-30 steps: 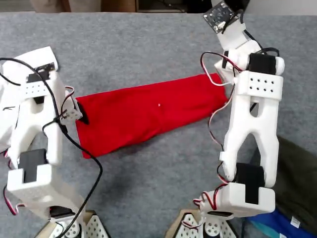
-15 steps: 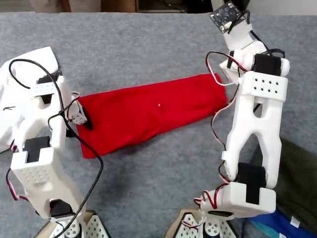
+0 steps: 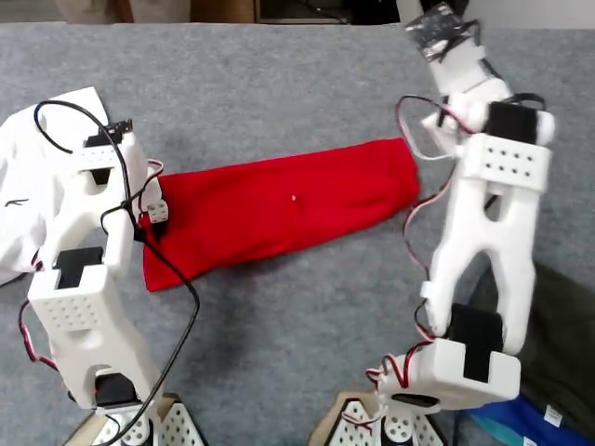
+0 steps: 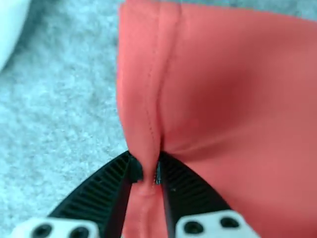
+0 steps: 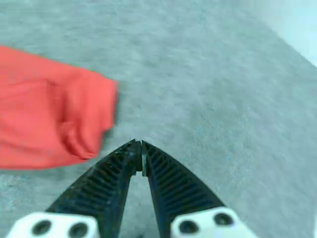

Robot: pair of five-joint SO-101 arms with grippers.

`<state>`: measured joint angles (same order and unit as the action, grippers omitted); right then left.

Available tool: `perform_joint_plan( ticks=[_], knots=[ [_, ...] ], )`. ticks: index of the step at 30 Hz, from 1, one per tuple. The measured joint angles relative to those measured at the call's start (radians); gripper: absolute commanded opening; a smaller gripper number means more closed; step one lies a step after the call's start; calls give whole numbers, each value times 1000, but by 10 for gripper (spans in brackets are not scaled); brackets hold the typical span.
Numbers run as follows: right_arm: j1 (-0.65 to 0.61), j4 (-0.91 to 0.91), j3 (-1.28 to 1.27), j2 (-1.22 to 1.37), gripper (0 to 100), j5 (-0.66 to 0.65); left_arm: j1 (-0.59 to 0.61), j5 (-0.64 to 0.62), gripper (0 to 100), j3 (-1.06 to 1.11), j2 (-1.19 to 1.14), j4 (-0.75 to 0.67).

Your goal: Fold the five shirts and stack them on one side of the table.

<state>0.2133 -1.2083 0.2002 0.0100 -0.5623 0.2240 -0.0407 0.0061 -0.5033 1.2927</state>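
A red shirt (image 3: pixel 279 209), folded into a long strip, lies slantwise across the middle of the grey table (image 3: pixel 279 84). My left gripper (image 4: pixel 144 171) is shut on a stitched fold at the strip's left end (image 3: pixel 163 232), where the cloth bunches between the black fingers (image 4: pixel 111 183). My right gripper (image 5: pixel 142 145) is shut with nothing in it and hovers over bare grey surface just past the shirt's right end (image 5: pixel 74 119). The right arm (image 3: pixel 488 177) stands beside that end in the high view.
A white shirt (image 3: pixel 33 186) lies at the table's left edge beside the left arm (image 3: pixel 84 279). A dark green shirt (image 3: pixel 558 325) and a blue one (image 3: pixel 530 423) lie at the right front corner. Bare grey surface lies beyond and in front of the red strip.
The right arm has drawn back to the right, off the shirt's right end. The left arm has lowered its gripper onto the strip's left end, which lies where it was.
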Motion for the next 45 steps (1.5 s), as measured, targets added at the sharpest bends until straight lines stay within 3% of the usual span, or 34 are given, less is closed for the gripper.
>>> perform_joint_plan(
  ticks=[9, 17, 23, 27, 36, 45],
  knots=[
    [238, 0, 126, -8, 8, 0, 12, -66, 19, -186, -18, 124],
    [301, 0, 150, -8, 8, 0, 11, -66, 19, -540, -23, 367],
    [301, 9, 150, -8, 8, 0, -132, -84, 20, -713, -23, 430],
    [313, 23, 152, -8, 8, 0, -244, -201, 20, -744, -25, 430],
    [368, 29, 203, 6, 6, 0, -479, -311, 20, -910, -87, 414],
    [396, 29, 209, 6, 6, 0, -589, -454, 21, -1149, -233, 374]
  ],
)
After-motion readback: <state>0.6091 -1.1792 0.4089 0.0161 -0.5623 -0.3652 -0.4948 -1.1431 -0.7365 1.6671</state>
